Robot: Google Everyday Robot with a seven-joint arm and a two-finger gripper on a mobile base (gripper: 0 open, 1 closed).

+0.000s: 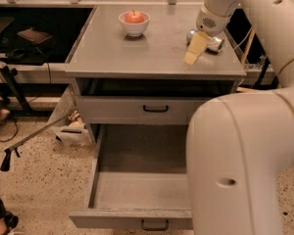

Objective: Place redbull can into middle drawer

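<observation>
Hand: your hand (193,53) hangs low over the right part of the surface (137,53), angled down and to the left.
Hand state: you cannot tell whether it is released or clenched.
Redbull can: the redbull can (215,44) lies on its side on the surface at the right. Your hand covers its middle, and a silver end shows on either side.
Contact: you cannot tell whether your hand touches the can.
Middle drawer: the middle drawer (137,190) is pulled well out below, showing its grey box.
Drawer view: your arm (245,165) hides its right part.
Upper drawer: the upper drawer front (137,109) sits just under the surface.
Bowl: the white bowl (134,27), holding a red apple (134,17), stands at the rear centre, well apart from the can.
</observation>
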